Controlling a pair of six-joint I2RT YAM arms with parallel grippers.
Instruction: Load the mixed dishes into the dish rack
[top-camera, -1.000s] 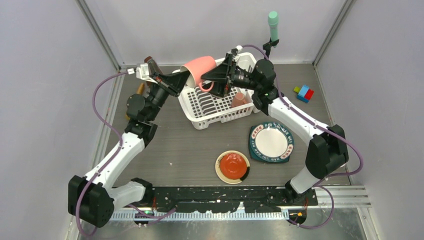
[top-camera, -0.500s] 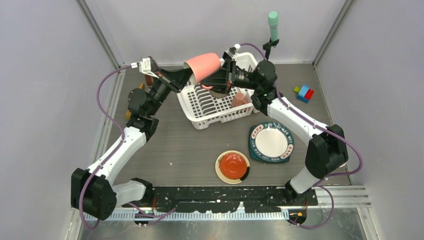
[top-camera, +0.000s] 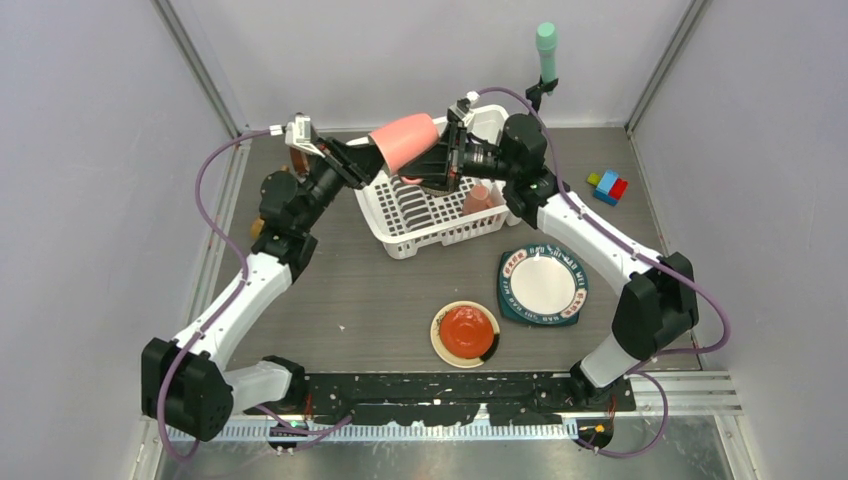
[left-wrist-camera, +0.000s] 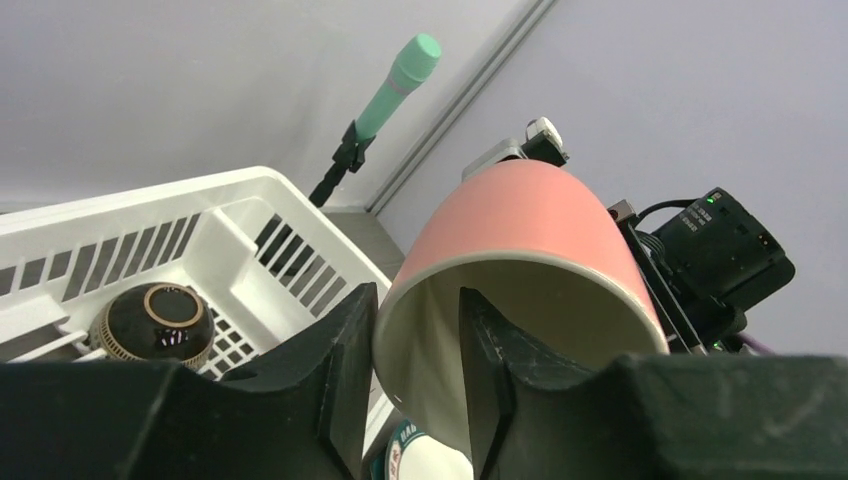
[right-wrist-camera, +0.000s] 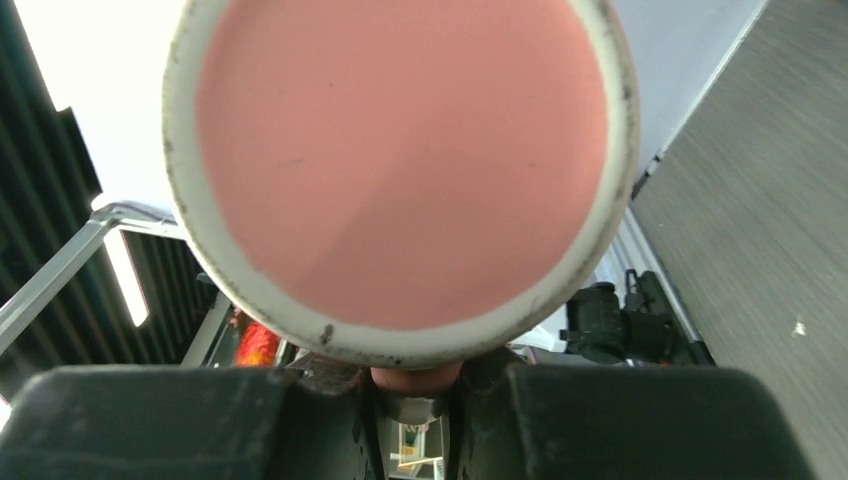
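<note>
Mug (left-wrist-camera: 520, 230) rim loose inside left end effector (left-wrist-camera: 417, 296)

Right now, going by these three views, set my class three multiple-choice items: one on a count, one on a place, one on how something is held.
1. How many plates lie on the table, outside the dish rack? A none; B one; C two.
2. Where is the small brown bowl? A on the table; B in the dish rack; C under a plate.
3. How does the left gripper hold the raised pink mug? A fingers clamped on its rim; B by its base; C not at all.
Answers: 1 C, the teal-rimmed plate and the cream plate with red centre both lie there. 2 B, the left wrist view shows it on the rack's floor. 3 C, one fingertip is inside the mug, the other outside, but they are open.
</note>
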